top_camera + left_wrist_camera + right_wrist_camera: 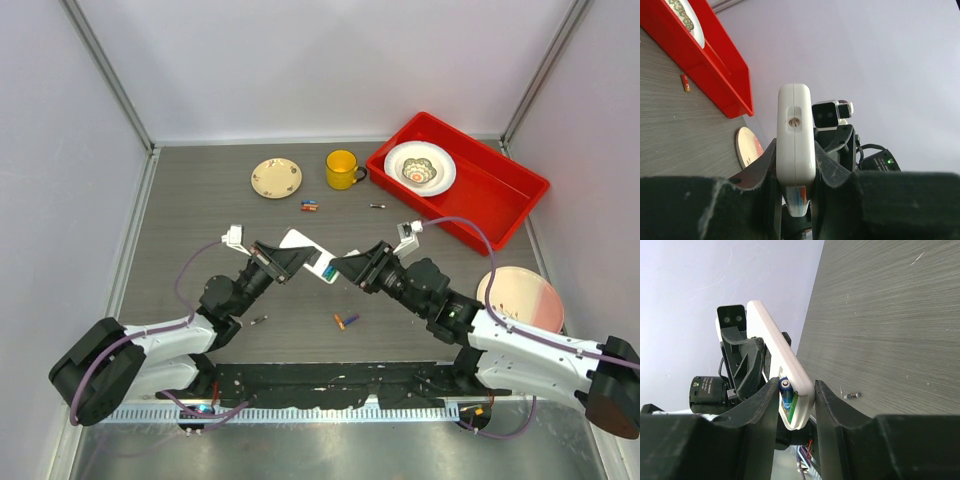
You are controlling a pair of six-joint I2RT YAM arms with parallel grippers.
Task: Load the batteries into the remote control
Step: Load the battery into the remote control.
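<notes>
No legible text, brand, number or sign was found in any view. Remote control [795,135], centre of left wrist frame: plain white shell, no lettering resolved. Battery [786,395], lower centre of right wrist frame: blue wrap, print unreadable. Loose batteries [346,321], lower centre of top frame, were too small to read.

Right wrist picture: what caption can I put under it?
A blue battery sits in the white remote control, between the right gripper tips.
</notes>
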